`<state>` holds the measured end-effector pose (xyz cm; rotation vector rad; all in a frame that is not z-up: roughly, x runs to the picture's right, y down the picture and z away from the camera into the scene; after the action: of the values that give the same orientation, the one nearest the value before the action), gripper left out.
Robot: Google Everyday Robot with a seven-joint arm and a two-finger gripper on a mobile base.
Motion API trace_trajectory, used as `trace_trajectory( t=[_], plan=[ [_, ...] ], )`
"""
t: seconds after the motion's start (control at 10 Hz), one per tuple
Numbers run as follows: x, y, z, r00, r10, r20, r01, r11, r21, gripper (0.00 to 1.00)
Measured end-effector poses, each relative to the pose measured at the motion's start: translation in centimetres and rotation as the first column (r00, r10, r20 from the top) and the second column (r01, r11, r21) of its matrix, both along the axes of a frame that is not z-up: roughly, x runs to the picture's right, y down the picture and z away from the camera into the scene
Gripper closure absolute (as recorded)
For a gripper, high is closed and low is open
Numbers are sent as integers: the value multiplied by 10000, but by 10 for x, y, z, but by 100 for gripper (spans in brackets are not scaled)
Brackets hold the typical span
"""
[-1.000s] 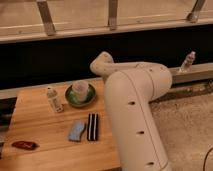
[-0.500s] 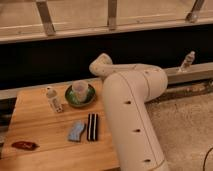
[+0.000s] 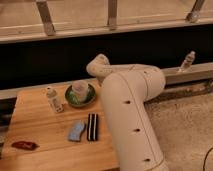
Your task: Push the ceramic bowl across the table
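1. Shifting slightly leftward since the earlier frames, the arm is carrying its rounded far end closer to the ceramic bowl, while the bowl itself is staying where it was.
2. At that far end the gripper is hanging over the back edge of the table, just to the right of the bowl and seemingly not touching it. Whether it is released or clenched cannot be told.
3. The bowl is sitting near the table's back edge, just beside the small white bottle on its left. A pale cup-like thing is resting inside it, and I cannot tell what it is.
4. The step in hand is looking like the approach before the push.
   - To do it well, the gripper should be meeting the bowl low on its outer wall, below the darker rim.
   - The push should be driving through the bowl's centre, slowly, so that the glossy dish is sliding rather than spinning or tipping.
   - A straight push left would be running into the bottle.
   - The blue sponge and striped packet are lying nearer the camera, so the line needs to be staying clear of them both.
5. The bowl is standing upright with its mouth facing up. Being round, it is showing no long axis and no heading, so any side is serving equally well for contact.
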<state>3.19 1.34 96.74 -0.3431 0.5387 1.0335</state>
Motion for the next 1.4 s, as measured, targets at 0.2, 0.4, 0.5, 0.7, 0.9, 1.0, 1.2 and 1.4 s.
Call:
trace_trajectory(
  t=[0.2, 0.4, 0.5, 0.7, 0.9, 1.0, 1.2, 1.4],
  plan=[
    [-23, 1, 2, 9985, -153, 531, 158, 9998, -88, 20],
    [-41, 2, 1, 9923, 96, 1234, -61, 9996, -285, 20],
    [-45, 2, -2, 9834, 424, 1762, -339, 9981, -512, 20],
    [-61, 4, -12, 9581, 810, 2746, -595, 9945, -858, 20],
    [-84, 7, -20, 9375, 756, 3398, -457, 9944, -953, 20],
    [-95, 10, -24, 9279, 657, 3669, -319, 9947, -974, 20],
    [-105, 16, -25, 9181, 455, 3937, -58, 9948, -1015, 20],
    [-115, 20, -26, 9094, 328, 4147, 127, 9942, -1065, 20]
  ],
)
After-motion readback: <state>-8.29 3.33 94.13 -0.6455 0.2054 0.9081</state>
